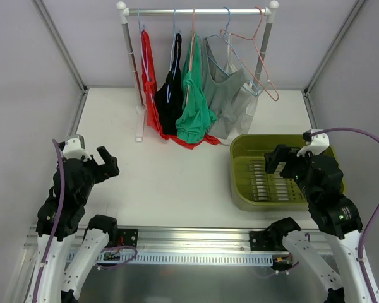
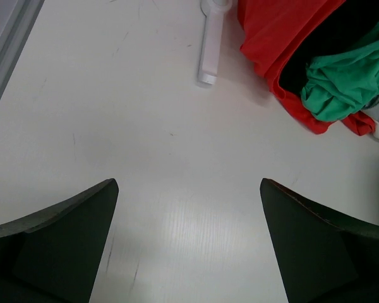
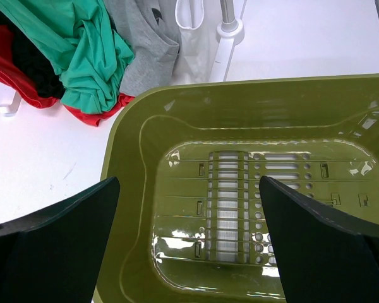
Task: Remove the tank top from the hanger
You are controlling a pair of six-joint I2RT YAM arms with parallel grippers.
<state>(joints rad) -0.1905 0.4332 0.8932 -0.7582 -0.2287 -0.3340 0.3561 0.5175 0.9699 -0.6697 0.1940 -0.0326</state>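
Observation:
Several tank tops hang on hangers from a white rail (image 1: pixel 196 11) at the back: red (image 1: pixel 150 82), black (image 1: pixel 170 95), green (image 1: pixel 194 95), grey (image 1: pixel 222 95), white. Their lower ends bunch on the table. In the left wrist view the red (image 2: pixel 271 38) and green (image 2: pixel 347 82) cloth lie far ahead to the right. My left gripper (image 1: pixel 108 162) (image 2: pixel 188 183) hovers open over bare table at the near left. My right gripper (image 1: pixel 279 163) (image 3: pixel 188 180) hangs open above the basket, holding nothing. The green (image 3: pixel 82 57) and grey (image 3: pixel 145 44) tops show beyond it.
An olive plastic basket (image 1: pixel 240 142) (image 3: pixel 177 95) sits at the right, nothing inside it. A pink hanger (image 1: pixel 265 57) with a white top on it dangles at the rail's right end. The rack's white foot (image 2: pixel 208 57) rests on the table left of the clothes. Grey walls enclose the table.

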